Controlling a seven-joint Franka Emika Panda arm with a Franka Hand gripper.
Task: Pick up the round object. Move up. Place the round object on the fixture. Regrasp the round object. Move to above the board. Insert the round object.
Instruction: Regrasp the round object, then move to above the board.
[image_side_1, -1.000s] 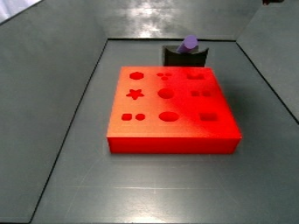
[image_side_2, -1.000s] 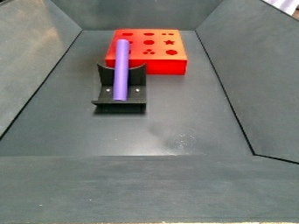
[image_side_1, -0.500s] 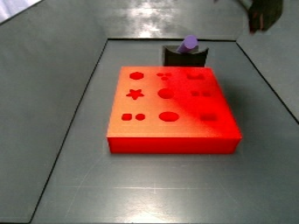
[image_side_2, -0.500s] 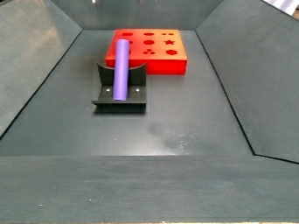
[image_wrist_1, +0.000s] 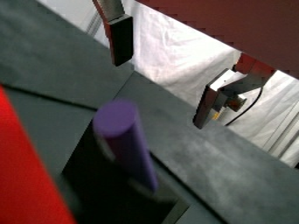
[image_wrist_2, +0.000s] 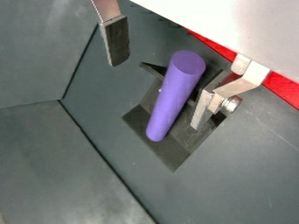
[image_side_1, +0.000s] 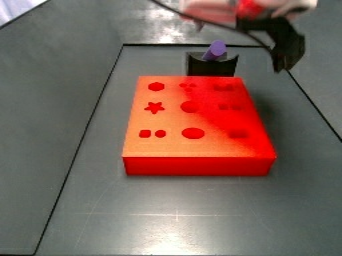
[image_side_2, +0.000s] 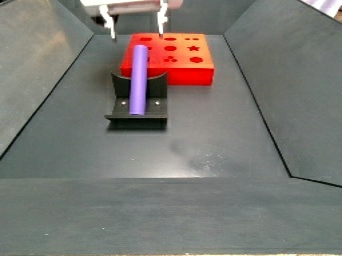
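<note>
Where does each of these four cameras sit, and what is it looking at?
Wrist views: both ride the arm, looking down between the open jaws of the gripper at the purple peg leaning on the fixture.
Side view: looks across the red board toward the fixture; blurred gripper upper right.
Side view: looks from the fixture's side toward the board; gripper at top.
All four show the peg.

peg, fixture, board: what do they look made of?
Peg, leaning on the fixture: matte purple, no glare, probably plastic. Fixture: dull black, plastic or coated metal, can't tell. Board: uniform bright red, likely plastic. Gripper, open above the peg: silver metal fingers with dark pads.
</note>
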